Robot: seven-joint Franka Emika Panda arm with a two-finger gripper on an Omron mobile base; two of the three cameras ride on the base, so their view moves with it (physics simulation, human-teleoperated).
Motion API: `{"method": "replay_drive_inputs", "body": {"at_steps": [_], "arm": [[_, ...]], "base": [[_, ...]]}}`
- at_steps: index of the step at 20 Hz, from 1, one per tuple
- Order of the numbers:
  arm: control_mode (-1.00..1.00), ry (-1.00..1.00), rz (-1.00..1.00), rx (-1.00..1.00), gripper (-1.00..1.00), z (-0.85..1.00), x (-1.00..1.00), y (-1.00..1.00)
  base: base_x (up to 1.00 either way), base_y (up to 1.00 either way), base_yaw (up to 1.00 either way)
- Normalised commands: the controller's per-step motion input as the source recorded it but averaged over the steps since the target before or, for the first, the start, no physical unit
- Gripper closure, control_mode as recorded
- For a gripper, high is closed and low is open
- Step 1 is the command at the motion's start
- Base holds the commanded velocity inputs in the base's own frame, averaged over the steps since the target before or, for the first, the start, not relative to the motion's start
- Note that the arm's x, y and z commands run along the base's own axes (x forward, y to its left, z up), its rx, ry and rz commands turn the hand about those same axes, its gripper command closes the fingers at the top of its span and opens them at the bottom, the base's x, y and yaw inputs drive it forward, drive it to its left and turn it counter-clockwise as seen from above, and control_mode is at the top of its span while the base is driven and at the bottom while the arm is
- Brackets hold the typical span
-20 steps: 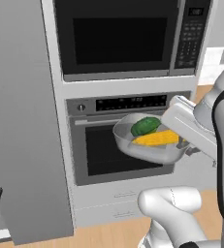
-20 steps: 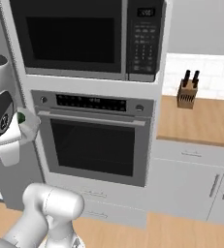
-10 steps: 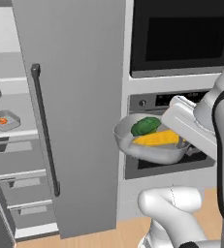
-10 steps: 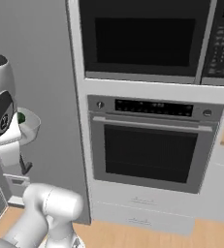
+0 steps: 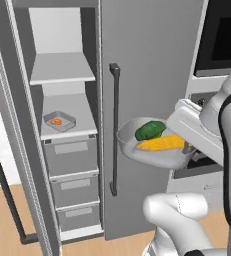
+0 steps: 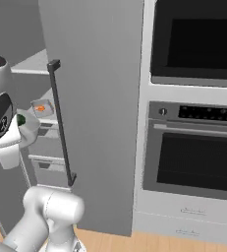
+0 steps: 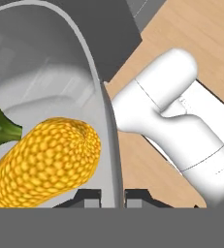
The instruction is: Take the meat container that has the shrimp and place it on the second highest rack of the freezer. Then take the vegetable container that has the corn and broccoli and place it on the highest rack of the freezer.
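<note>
The rounded light grey vegetable dish (image 5: 154,150), carrying a yellow corn cob (image 5: 162,143) and dark green broccoli (image 5: 149,130), hangs before the tall grey freezer (image 5: 147,65), its rim clamped in the two-finger gripper (image 7: 112,197). The shallow grey shrimp tray (image 5: 59,121) sits on the second-highest shelf, left; its orange shrimp (image 5: 57,121) barely resolves.

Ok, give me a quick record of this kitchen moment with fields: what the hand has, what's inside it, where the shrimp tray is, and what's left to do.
hand: shut on rim of the veggie dish
dish contents: corn, broccoli
shrimp tray: on freezer shelf just above the drawers, shrimp inside
top shelf: bare
freezer door: open
left to do: set dish on top shelf
</note>
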Motion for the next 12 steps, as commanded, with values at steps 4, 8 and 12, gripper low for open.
{"method": "replay_drive_inputs", "body": {"at_steps": [4,8,12], "arm": [[1.00,0.00,0.00,0.00,1.00,0.00,0.00,0.00],[1.00,0.00,0.00,0.00,1.00,0.00,0.00,0.00],[1.00,0.00,0.00,0.00,1.00,0.00,0.00,0.00]], "base": [[0.52,0.49,-0.02],[0.60,0.35,0.01],[0.29,0.60,0.16]]}}
